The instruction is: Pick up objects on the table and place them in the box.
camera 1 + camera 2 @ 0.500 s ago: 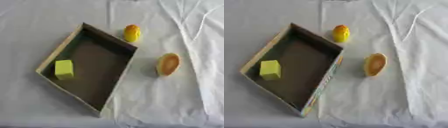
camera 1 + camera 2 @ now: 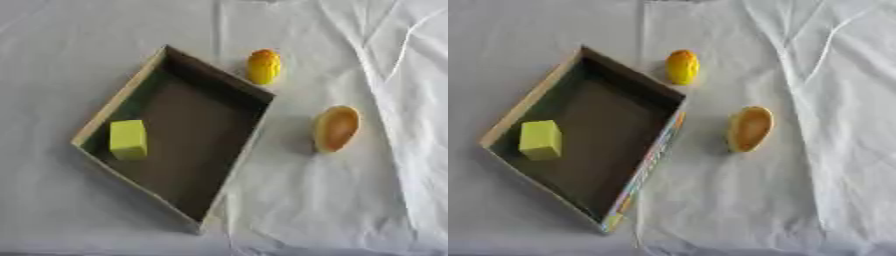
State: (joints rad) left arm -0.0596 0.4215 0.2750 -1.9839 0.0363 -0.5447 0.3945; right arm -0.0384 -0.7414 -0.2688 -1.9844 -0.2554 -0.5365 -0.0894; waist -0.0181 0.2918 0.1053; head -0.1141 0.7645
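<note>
A wrinkled white cloth (image 2: 367, 200) covers your desk. The open box (image 2: 122, 97) sits askew at left, with a yellow block (image 2: 129, 139) inside near its left corner. Outside it, a yellow-orange rounded object (image 2: 263, 66) lies just beyond the right corner, and an orange oval piece (image 2: 336, 128) lies to the right. Neither robot hand shows, so you cannot tell their state.

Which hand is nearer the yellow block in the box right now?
Neither can be judged: no hand shows in either view. The yellow block sits alone in the box, at its left corner.
</note>
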